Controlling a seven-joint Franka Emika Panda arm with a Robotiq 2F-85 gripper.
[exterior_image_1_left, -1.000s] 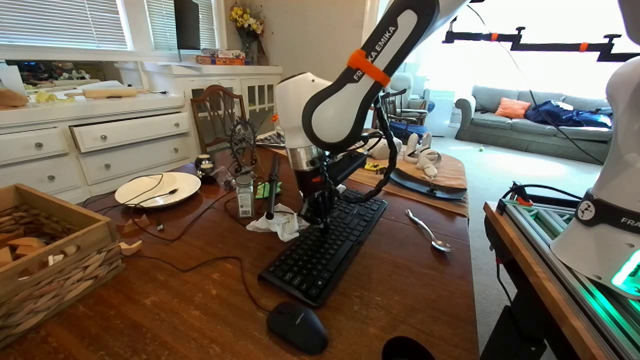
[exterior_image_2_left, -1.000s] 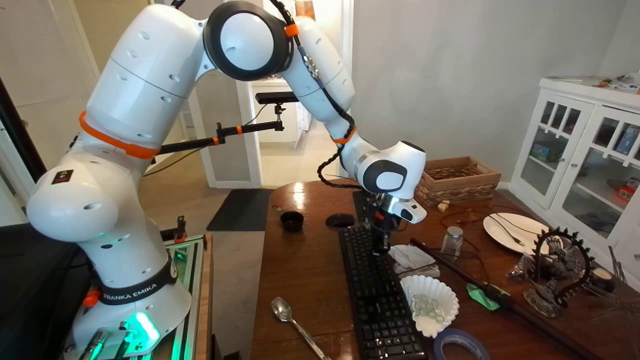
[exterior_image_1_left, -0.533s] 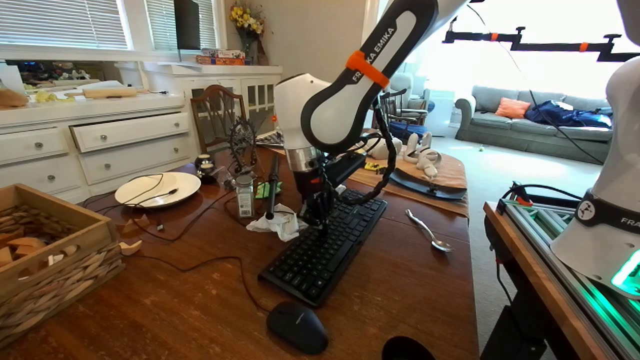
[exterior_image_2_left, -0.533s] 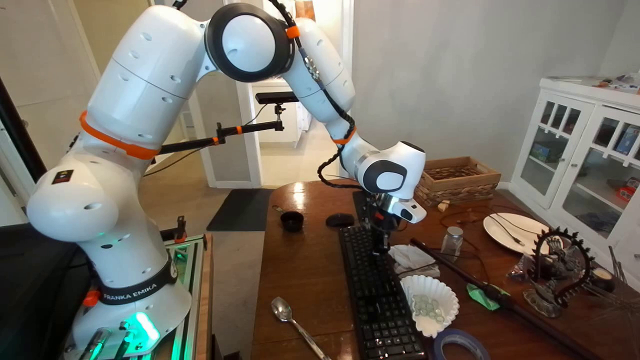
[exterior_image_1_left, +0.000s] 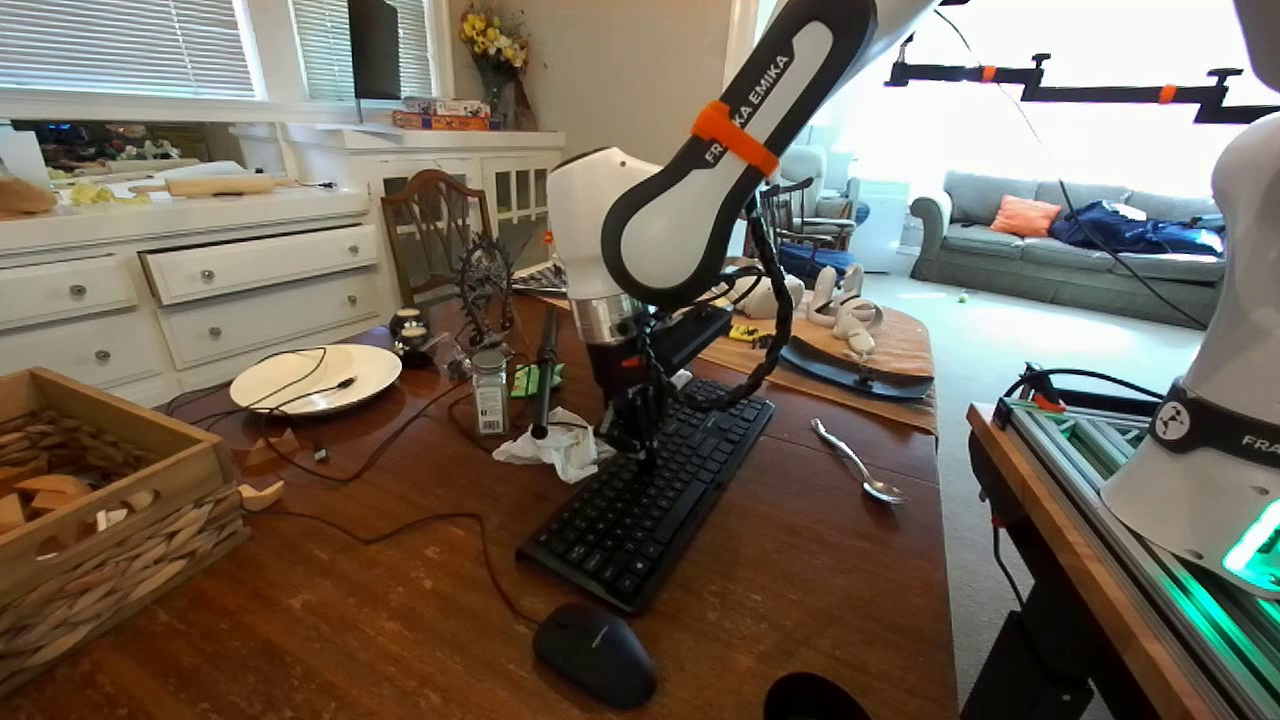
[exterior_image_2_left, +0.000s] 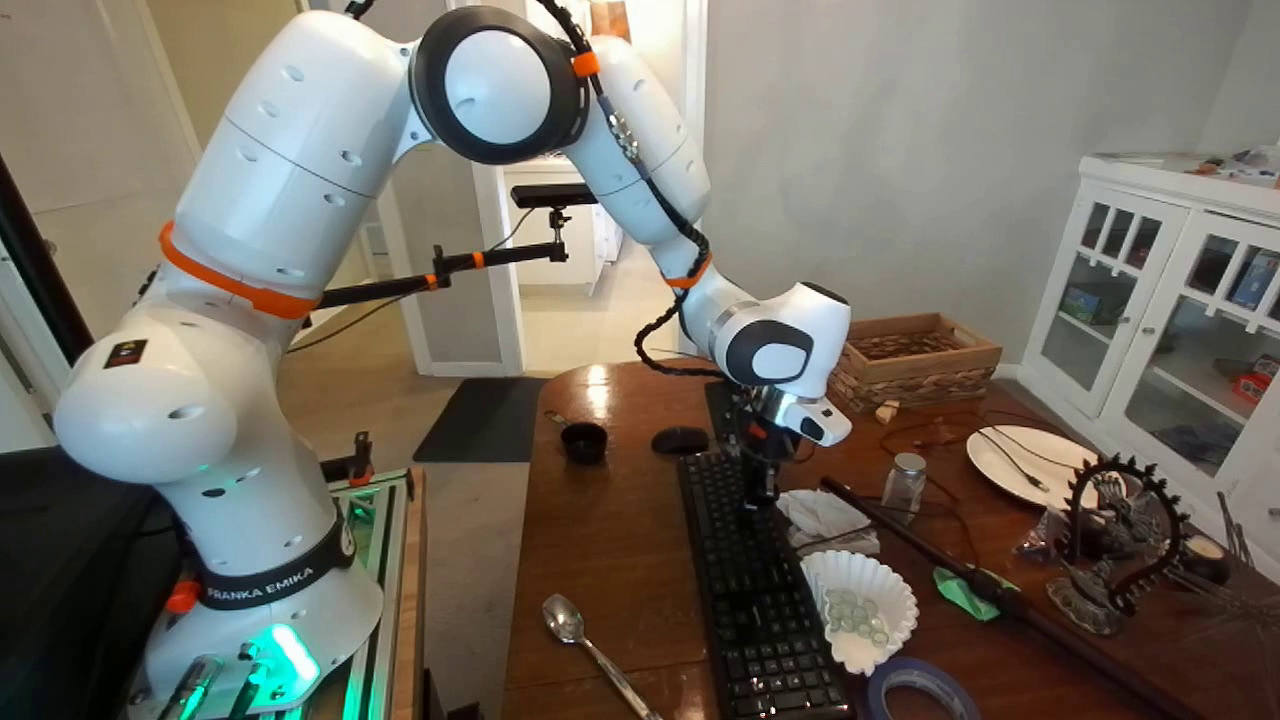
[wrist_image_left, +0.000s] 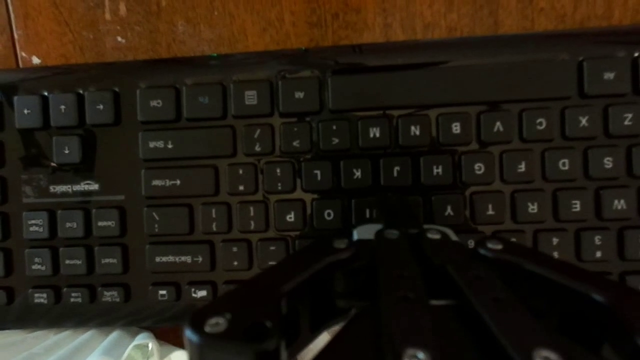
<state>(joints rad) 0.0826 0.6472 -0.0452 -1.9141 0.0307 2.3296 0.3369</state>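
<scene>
Broadly, the table (exterior_image_2_left: 620, 520) fills the lower right of the frame in an exterior view, the keyboard (exterior_image_2_left: 765, 620) on it, running from the centre to the bottom edge. Down at the keyboard, whether touching I cannot tell, the tool (wrist_image_left: 401, 222) is pinched together, lower centre in the wrist view. Right of the keyboard sits a bowl (exterior_image_2_left: 860, 568); near the frame's centre, the mouse (exterior_image_2_left: 680, 440).

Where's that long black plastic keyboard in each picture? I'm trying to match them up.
In an exterior view: the long black plastic keyboard slants across the middle.
In an exterior view: the keyboard lies right of middle, running towards the bottom edge.
Wrist view: the keyboard stretches from left edge to right edge.
Shared landmark: the black jointed pincer, over it in all three.
</scene>
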